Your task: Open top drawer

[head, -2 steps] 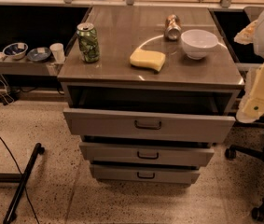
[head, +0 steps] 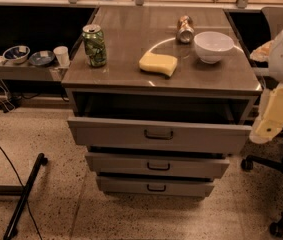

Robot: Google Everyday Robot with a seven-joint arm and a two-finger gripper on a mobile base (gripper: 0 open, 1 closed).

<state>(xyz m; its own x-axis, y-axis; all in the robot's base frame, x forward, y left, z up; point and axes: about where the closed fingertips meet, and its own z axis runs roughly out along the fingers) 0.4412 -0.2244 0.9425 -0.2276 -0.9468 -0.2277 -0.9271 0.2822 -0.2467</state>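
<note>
With the top drawer point(head: 156, 134) already pulled well out beneath the surface point(head: 131, 76), we judge the risk to be our gripper point(head: 275, 118), which hangs beside its right end fully open, nudging that corner shut if it swings inward.

Your top drawer point(head: 156, 134) juts forward under the cabinet top point(head: 131, 76), where can point(head: 94, 45), sponge point(head: 158, 64) and bowl point(head: 213, 46) sit left to right; the gripper point(head: 263, 133), seemingly, hangs right of the drawer.
</note>
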